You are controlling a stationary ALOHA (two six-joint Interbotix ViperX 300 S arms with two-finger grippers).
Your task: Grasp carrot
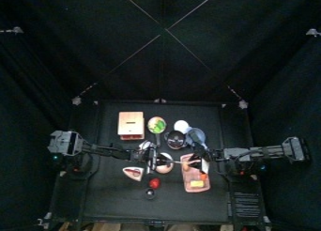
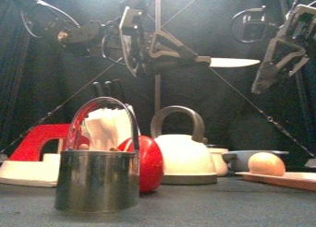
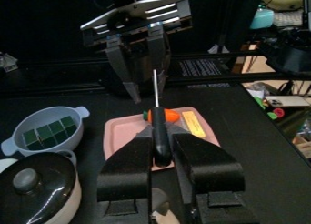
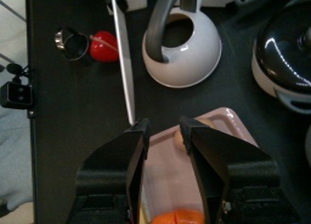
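The carrot (image 3: 172,116) is a small orange piece lying on the pink board (image 3: 122,135). It also shows at the edge of the right wrist view (image 4: 180,216), under the jaws. My right gripper (image 4: 165,135) is open and hangs well above the board; in the left wrist view its fingers (image 3: 123,64) point down at the board. My left gripper (image 3: 159,153) is shut on a black-handled knife (image 3: 158,91) and holds it in the air beside the board, blade (image 2: 220,62) level and pointing toward the right gripper (image 2: 274,69).
A white kettle (image 4: 185,47), a red ball (image 4: 105,48) and a dark pot (image 4: 286,45) stand left of the board. A metal cup (image 2: 99,175) stands at the front. A green-filled bowl (image 3: 46,130) and an orange-brown box (image 1: 129,125) are at the back.
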